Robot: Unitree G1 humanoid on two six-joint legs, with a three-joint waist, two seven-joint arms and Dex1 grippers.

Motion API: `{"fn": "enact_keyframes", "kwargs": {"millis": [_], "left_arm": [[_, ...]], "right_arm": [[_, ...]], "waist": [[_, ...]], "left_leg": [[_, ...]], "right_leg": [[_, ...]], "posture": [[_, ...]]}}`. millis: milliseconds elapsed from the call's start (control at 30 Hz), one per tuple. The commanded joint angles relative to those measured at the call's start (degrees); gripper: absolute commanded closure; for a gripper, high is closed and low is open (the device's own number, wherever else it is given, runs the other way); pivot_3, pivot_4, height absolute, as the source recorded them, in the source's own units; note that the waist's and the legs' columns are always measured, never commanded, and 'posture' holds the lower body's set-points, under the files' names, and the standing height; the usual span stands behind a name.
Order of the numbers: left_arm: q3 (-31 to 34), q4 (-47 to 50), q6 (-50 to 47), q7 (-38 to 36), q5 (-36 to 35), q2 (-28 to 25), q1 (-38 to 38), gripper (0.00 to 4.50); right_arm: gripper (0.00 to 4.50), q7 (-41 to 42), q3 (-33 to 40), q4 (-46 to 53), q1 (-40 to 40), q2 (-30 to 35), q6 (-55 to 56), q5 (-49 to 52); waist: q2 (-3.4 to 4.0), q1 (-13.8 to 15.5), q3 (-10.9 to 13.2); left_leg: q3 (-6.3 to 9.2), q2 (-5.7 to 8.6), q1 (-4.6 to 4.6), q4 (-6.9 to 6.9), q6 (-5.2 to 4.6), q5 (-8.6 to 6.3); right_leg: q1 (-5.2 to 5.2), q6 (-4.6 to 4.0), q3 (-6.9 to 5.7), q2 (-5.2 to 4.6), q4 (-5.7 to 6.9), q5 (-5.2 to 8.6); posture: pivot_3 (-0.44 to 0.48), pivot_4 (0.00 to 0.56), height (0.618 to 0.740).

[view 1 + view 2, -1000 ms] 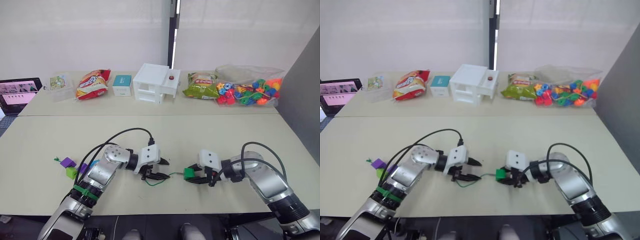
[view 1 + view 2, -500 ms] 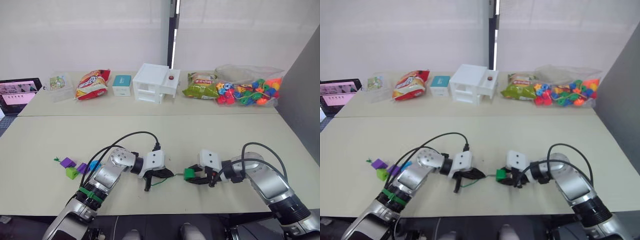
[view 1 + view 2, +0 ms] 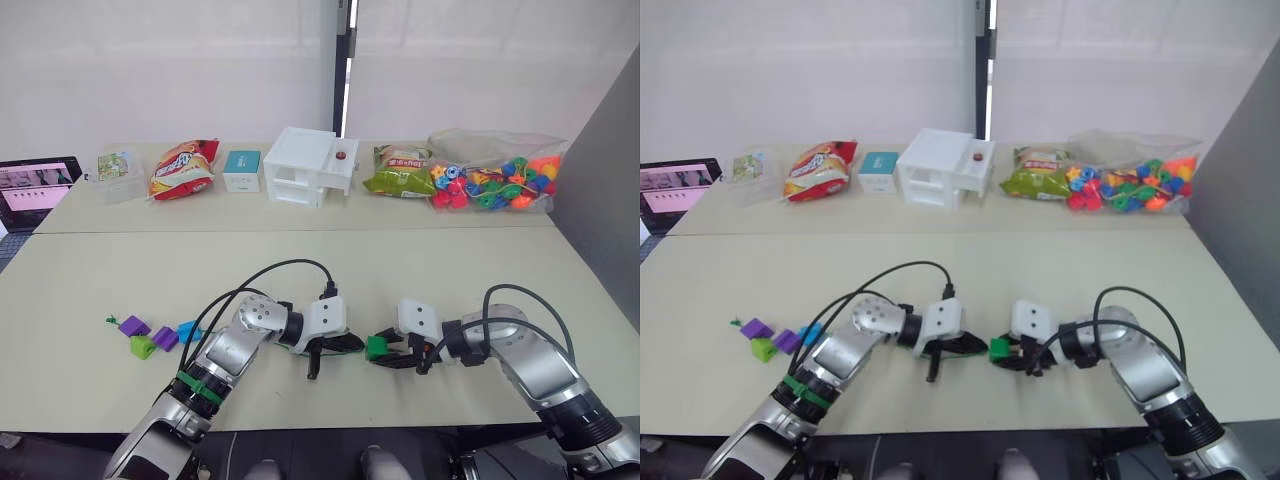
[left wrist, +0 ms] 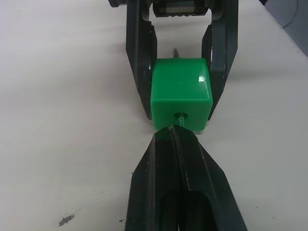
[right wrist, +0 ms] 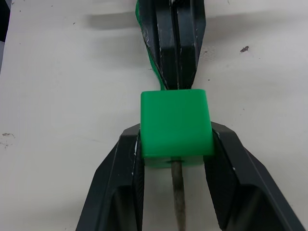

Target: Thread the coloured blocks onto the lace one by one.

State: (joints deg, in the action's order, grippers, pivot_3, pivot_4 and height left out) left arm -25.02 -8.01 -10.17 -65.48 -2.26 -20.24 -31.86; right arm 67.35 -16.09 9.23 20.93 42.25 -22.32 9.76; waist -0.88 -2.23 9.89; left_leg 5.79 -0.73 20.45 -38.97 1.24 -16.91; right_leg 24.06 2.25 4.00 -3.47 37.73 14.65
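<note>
Low in the frame's centre, the right gripper (image 3: 388, 356) pinches the green block (image 4: 181, 94) by its sides. The left gripper (image 4: 179, 139), fingers pressed together on the lace (image 4: 181, 117), feeds it through; the grey tip (image 5: 178, 197) protrudes behind. Bare table (image 3: 300, 270) surrounds them; the remaining blocks (image 3: 152, 335) sit lower left.

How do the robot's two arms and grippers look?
Both arms are silver-grey metal with black joints, and looping black cables. Each wrist carries a white boxy housing. The left gripper and right gripper each have two black fingers. A green band circles the left forearm.
</note>
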Motion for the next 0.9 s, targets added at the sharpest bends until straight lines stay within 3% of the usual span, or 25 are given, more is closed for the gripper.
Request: {"fn": "enact_keyframes", "kwargs": {"millis": [33,133,300,367,600,900], "left_arm": [[-0.4,1.7,-0.9,0.9,0.2,0.6,-0.7,4.5],[1.6,2.6,-3.0,1.3,-1.3,0.3,-1.0,4.5],[3.8,6.0,-4.9,-1.6,-4.0,-2.7,-0.5,3.01],[4.5,8.3,-6.9,-3.3,-6.4,-4.1,0.0,2.31],[1.1,7.4,-5.1,-1.1,-3.8,-2.5,-0.2,0.03],[-3.0,0.0,-0.3,3.7,0.9,4.5,-1.7,0.01]], "right_arm": [[3.31,-0.2,0.5,1.6,0.3,0.0,-0.2,0.5],[3.31,-0.1,0.2,1.7,0.1,0.1,-0.7,0.3],[3.31,-1.6,0.2,1.2,0.0,-0.3,-1.1,-0.5],[2.23,-2.6,0.5,1.0,-0.2,-0.4,-0.7,-0.7],[0.0,-3.1,3.7,3.5,-1.8,2.2,-2.1,1.0],[0.0,-2.3,7.3,5.2,-6.1,6.9,-2.7,2.1]], "waist": [[0.0,0.0,0.0],[0.0,0.0,0.0],[0.0,-0.1,0.0],[0.0,-0.1,0.0],[0.0,0.5,0.0],[0.0,1.1,0.0]], "left_leg": [[0.0,0.0,-0.01,0.0,0.0,0.0],[0.0,0.0,-0.01,0.0,0.0,0.0],[0.0,-0.01,-0.02,0.01,0.0,0.0],[0.0,-0.01,-0.01,0.01,0.0,0.0],[0.01,0.0,0.01,-0.01,0.0,0.0],[-0.03,0.01,0.0,-0.02,0.0,0.0]], "right_leg": [[0.0,0.0,0.0,0.0,0.01,0.0],[0.0,0.0,0.0,0.0,0.01,0.0],[0.02,0.0,0.0,0.01,0.03,0.0],[0.03,0.0,0.01,0.0,0.04,0.0],[0.0,0.0,0.0,-0.01,0.0,0.0],[-0.01,0.0,0.02,0.0,-0.06,0.0]], "posture": [[0.0,0.15,0.74],[0.0,0.15,0.74],[0.0,0.15,0.74],[0.0,0.15,0.74],[0.0,0.15,0.74],[0.0,0.15,0.74]]}}
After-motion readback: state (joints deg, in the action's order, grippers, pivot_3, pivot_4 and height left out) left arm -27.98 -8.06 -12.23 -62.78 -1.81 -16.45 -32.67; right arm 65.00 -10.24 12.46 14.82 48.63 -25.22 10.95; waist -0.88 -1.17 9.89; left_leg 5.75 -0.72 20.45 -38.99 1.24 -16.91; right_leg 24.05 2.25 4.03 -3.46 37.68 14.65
